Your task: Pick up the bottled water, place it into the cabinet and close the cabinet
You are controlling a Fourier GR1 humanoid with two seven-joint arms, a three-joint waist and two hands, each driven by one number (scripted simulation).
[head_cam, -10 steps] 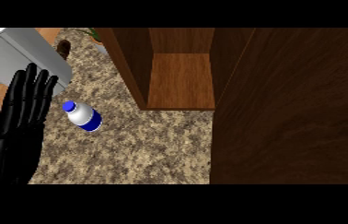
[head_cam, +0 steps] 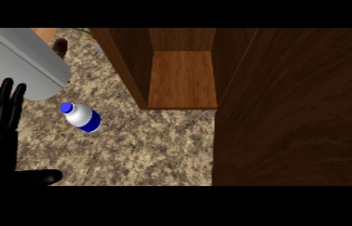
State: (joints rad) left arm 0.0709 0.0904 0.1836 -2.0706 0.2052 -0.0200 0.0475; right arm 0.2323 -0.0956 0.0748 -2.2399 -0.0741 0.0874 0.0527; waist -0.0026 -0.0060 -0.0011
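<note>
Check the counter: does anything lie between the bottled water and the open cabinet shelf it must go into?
Nothing visible does. Bare counter separates the bottled water from the cabinet, whose door stands open at the right.

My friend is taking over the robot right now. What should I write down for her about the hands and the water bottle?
Left hand: open, fingers straight, at the view's left edge, holding nothing. It sits left of the bottle, not touching it.
Right hand: not in view.
Bottled water: standing on the granite counter, blue cap on top, in front of and left of the cabinet.
Cabinet: open, wooden shelf bare; its door stands swung out at the right.
Done: nothing yet.
Left: grasp the bottle, set it on the shelf, shut the door.
</note>
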